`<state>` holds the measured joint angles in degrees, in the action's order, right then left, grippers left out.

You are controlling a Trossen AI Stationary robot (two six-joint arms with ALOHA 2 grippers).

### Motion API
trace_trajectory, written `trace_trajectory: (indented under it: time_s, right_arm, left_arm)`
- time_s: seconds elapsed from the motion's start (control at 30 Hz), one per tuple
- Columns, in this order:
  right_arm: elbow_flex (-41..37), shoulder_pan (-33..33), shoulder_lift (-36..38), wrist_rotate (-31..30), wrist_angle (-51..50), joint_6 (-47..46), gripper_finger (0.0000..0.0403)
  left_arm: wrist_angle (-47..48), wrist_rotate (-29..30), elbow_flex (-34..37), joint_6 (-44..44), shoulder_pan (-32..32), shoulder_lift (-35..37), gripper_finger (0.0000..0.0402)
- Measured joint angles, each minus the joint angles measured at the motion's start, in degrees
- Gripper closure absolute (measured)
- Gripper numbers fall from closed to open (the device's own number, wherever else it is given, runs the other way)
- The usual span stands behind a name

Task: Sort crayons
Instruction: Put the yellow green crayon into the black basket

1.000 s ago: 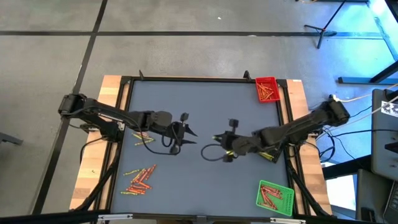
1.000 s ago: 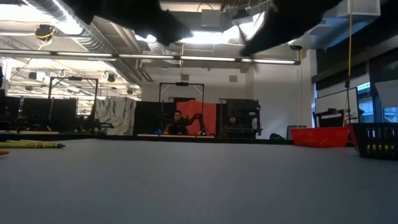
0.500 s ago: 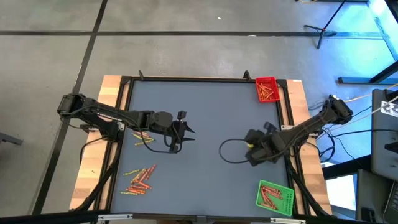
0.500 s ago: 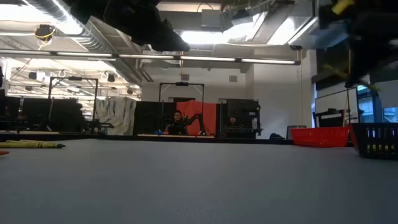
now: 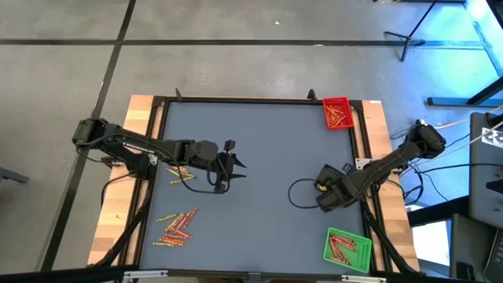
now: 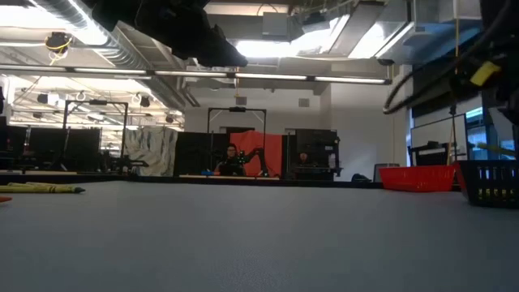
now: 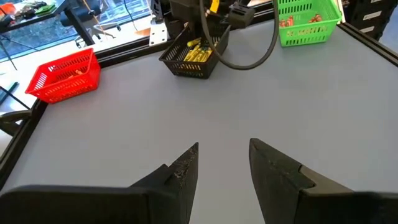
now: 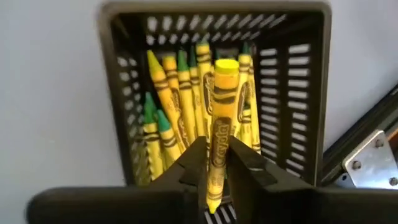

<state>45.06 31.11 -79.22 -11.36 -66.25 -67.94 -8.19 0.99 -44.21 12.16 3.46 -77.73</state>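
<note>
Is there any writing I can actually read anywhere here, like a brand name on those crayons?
"Crayola": printed lengthwise on the yellow crayon pinched in the right hand, above the black basket.
Wrappers of the crayons in the basket: dark printed marks, too blurred to read.
Loose crayons on the table: too small to read.
Red basket and green basket: no lettering visible.

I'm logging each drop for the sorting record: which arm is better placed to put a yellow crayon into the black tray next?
Right. The right gripper is pinching a yellow crayon directly above the black tray; the left gripper is empty over bare table.
</note>
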Motion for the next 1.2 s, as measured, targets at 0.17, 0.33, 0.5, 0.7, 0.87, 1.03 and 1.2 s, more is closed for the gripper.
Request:
trace_trajectory:
  time_s: [0.17,0.33,0.5,0.7,0.87,1.03,1.2]
  right_arm:
    - [-0.84,-0.01,0.0,0.44,0.39,-0.93,0.0299]
    - [3.42,-0.01,-0.02,1.35,-5.39,-0.85,0.0247]
    - [10.51,0.07,-0.02,-9.76,-3.71,4.75,0.0232]
    - [11.1,-0.01,-0.03,-31.18,15.55,24.49,0.0231]
    - [8.2,-0.03,-0.61,-41.88,30.32,39.58,0.0231]
    - [6.73,-2.93,-0.55,-44.44,38.29,46.99,0.023]
    - [6.75,-7.82,-0.55,-40.01,42.49,49.24,0.023]
  left_arm:
    - [0.0,0.0,0.0,0.0,0.0,0.0,0.0276]
    - [-0.02,0.04,0.0,0.0,0.0,0.0,0.0276]
    - [0.56,0.02,0.0,0.0,0.0,0.0,0.0276]
    - [11.23,0.02,-0.35,-2.95,0.46,0.04,0.0276]
    - [34.08,0.02,-6.43,-11.85,0.08,0.43,0.0276]
    - [53.67,2.02,-10.72,-16.1,-0.56,0.44,0.0276]
    - [68.43,7.61,-10.97,-16.15,-2.39,0.21,0.0276]
